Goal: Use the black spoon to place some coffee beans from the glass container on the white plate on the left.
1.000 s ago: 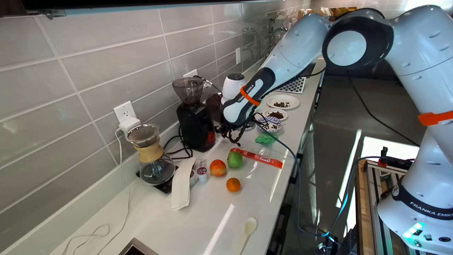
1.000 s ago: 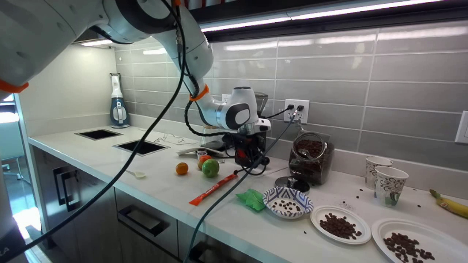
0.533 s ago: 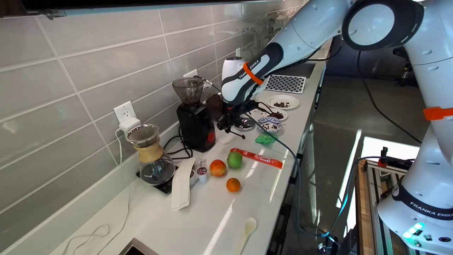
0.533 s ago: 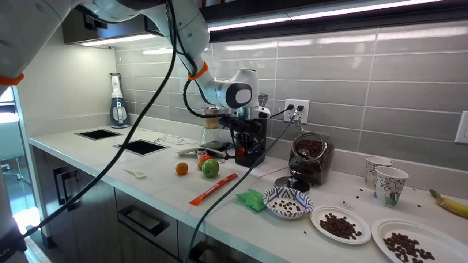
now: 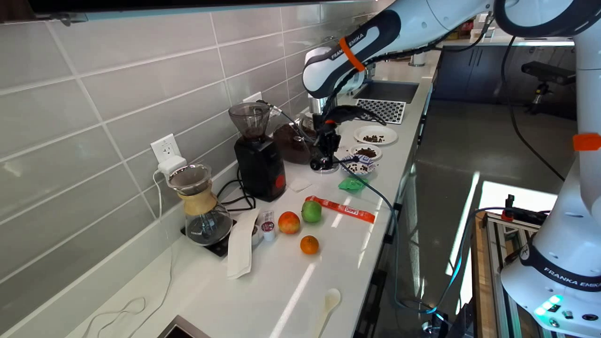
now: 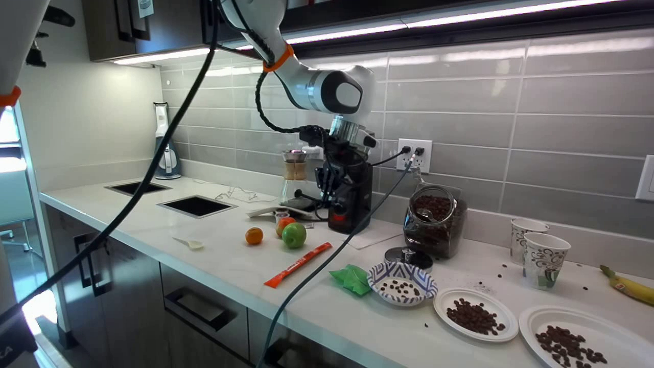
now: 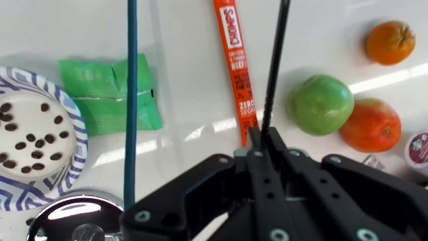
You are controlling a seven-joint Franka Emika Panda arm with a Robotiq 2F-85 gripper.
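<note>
Black spoon [image 7: 276, 63]: gripped, jaws closed on it, above the desk [image 6: 225, 250], left of the glass container [image 6: 438, 241] in an exterior view. Thin, straight, dark stem jutted toward the near side; outer end lay outside the wrist view, any load there unreadable. Step, as judged: spoon in hand, scoop likely not yet made. Next move seemed to call for a reach right and far, into the slanted mouth for coffee beans [image 6: 434, 203], then the left white plate [image 6: 440, 304], which already bore some.

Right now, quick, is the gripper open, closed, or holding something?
Gripper: closed, holding the black spoon by its thin handle.
</note>
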